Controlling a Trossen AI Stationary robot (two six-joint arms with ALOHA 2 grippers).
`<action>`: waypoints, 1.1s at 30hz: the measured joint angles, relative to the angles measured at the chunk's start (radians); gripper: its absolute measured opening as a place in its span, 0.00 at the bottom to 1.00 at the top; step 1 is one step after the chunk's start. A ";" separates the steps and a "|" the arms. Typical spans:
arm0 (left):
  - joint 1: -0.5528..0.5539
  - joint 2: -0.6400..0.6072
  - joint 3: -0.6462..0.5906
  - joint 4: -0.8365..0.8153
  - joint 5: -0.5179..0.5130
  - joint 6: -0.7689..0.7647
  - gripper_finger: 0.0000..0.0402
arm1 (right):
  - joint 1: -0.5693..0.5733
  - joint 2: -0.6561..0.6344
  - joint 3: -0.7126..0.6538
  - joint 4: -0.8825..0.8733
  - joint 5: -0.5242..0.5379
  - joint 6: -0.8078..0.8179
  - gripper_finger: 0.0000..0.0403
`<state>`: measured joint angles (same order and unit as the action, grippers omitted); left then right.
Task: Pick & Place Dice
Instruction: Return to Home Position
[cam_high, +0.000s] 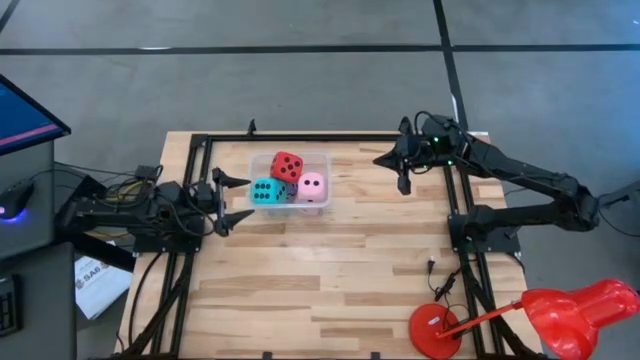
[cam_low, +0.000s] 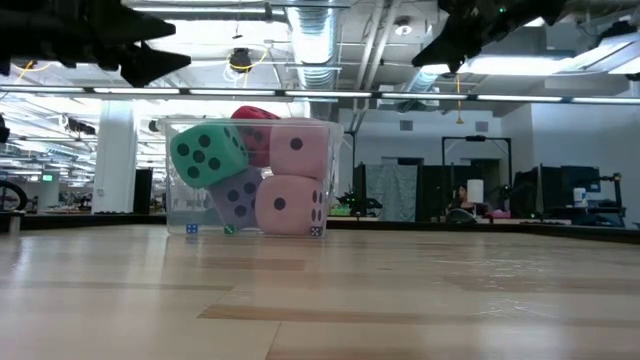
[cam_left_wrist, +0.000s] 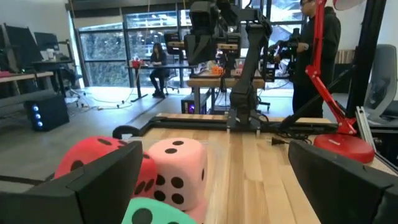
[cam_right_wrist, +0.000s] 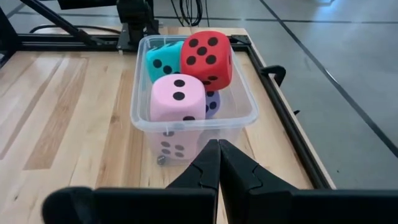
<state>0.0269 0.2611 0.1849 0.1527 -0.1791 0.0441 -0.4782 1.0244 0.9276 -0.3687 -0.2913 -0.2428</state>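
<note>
The clear tub (cam_high: 322, 160) stands at the table's far middle with the dice piled inside it. The red die (cam_right_wrist: 207, 56) lies on top, beside the cyan die (cam_right_wrist: 163, 61) and a pink die (cam_right_wrist: 178, 98). A violet die (cam_low: 238, 195) and a second pink die (cam_low: 288, 205) rest on the tub's floor. My left gripper (cam_high: 234, 200) hangs open just left of the tub, pointing level at it, its fingers clear of the wall. My right gripper (cam_high: 403, 186) is shut, raised to the right of the tub and tilted down toward it.
A red desk lamp (cam_high: 540, 315) stands at the table's near right corner. Black frame rails (cam_high: 195, 200) run along the table's left, right and far sides. Bare wood (cam_high: 330, 270) lies in front of the tub. A person (cam_left_wrist: 314, 50) stands beyond the table.
</note>
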 joint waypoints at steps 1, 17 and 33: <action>0.000 0.001 -0.013 0.016 0.000 0.000 0.98 | 0.000 0.003 0.000 0.005 0.000 0.000 0.00; 0.000 -0.156 -0.065 -0.072 -0.001 -0.003 0.98 | 0.000 0.004 0.000 0.003 -0.004 0.007 0.00; 0.000 -0.261 -0.087 -0.142 0.021 -0.003 0.98 | -0.001 0.004 0.000 0.010 -0.034 0.008 0.00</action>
<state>0.0273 0.0002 0.0976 0.0109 -0.1585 0.0409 -0.4793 1.0283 0.9276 -0.3584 -0.3256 -0.2351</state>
